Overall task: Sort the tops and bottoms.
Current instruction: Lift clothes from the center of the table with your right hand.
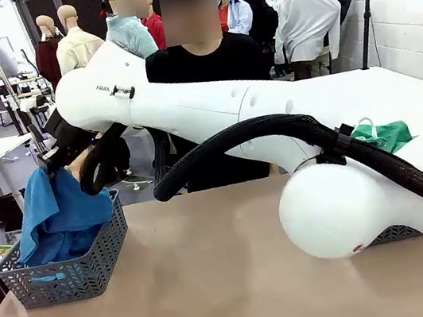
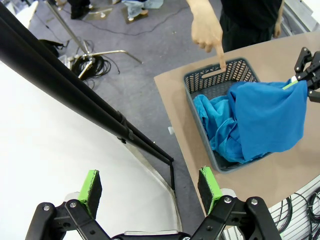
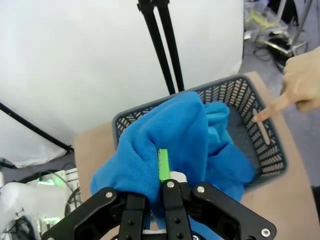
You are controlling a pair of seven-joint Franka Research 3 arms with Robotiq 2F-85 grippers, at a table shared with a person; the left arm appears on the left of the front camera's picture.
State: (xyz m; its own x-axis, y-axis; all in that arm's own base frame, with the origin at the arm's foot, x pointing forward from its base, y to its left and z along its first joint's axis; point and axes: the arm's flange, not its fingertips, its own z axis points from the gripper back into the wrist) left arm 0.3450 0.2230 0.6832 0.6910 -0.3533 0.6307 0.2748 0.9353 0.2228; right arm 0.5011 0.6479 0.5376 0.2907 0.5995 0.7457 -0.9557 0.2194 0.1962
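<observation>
shirt [image 1: 59, 211] hanging over basket [image 1: 92, 270] at table's [image 1: 216, 286] left, 1 shirt [image 2: 215, 120] inside

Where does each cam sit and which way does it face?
Front: fixed between the arms, looks across the table at the person; right arm crosses the picture.
Left wrist: high up, looks down past the open left gripper at the basket.
Right wrist: over the basket, right gripper shut on the blue shirt.
Shared: basket, blue shirt, pointing hand.
</observation>
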